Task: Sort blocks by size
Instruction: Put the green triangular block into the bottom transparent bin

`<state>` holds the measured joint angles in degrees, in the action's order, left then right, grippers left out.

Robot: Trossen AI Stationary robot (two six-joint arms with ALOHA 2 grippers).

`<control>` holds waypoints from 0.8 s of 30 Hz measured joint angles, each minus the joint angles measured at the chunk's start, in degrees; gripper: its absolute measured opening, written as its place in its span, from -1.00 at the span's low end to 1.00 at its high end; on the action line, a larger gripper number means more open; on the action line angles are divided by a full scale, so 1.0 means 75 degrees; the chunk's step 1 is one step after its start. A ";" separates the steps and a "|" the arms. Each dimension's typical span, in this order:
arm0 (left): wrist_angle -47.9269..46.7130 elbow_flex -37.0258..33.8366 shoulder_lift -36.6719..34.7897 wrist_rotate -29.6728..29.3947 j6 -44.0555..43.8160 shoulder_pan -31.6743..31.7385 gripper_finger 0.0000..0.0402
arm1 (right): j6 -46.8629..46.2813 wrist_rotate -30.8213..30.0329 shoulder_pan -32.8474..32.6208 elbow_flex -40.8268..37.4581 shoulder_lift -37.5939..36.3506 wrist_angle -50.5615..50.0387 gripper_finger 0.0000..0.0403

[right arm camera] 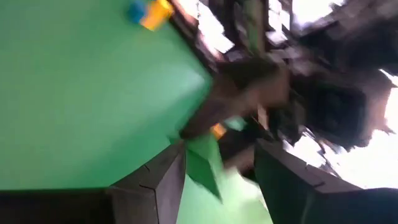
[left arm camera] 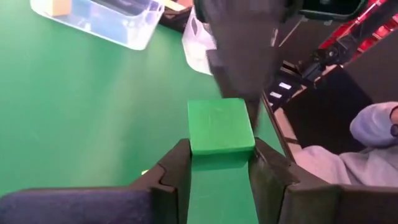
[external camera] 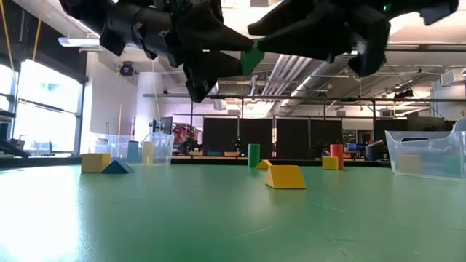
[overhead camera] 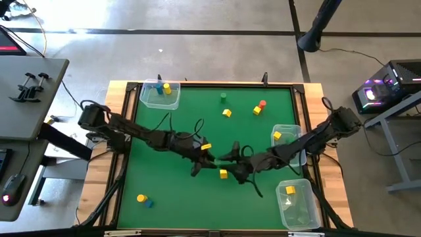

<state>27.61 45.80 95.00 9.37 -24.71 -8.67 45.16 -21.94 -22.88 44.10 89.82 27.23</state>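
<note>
Both arms meeting over mid tabletop (overhead camera: 263,151), raised above the green mat. Left gripper (left arm camera: 221,168) clamped on a green block (left arm camera: 220,126), jaws narrow against its two sides; block held in the air, visible between the two grippers in the low view. Right gripper (right arm camera: 217,174) just beside it, jaws set apart around the green block's far end, contact not clear. Yellow wedge block (external camera: 285,176) on the mat below. Other blocks scattered: green cylinder (external camera: 253,155), red cylinder (external camera: 336,155), yellow and blue pair (overhead camera: 143,199) near the front left corner. Three clear tubs (overhead camera: 295,204), each with a yellow block inside.
</note>
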 joint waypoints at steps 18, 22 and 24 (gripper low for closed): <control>0.1115 0.0014 0.0297 0.0268 0.0114 -0.0047 -0.47 | -0.0179 0.1142 0.0269 0.0384 0.0006 -0.1101 -0.10; 0.1303 0.0014 0.0300 0.0223 0.0108 -0.0047 -0.47 | -0.0188 0.1134 0.0269 0.0384 0.0057 -0.0899 -0.10; 0.1339 0.0014 0.0300 0.0107 0.0104 -0.0049 -0.47 | -0.0190 0.1130 0.0273 0.0384 0.0123 -0.0752 -0.10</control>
<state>37.65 45.91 97.25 10.17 -23.93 -9.03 43.73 -13.46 -20.83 46.98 90.75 21.59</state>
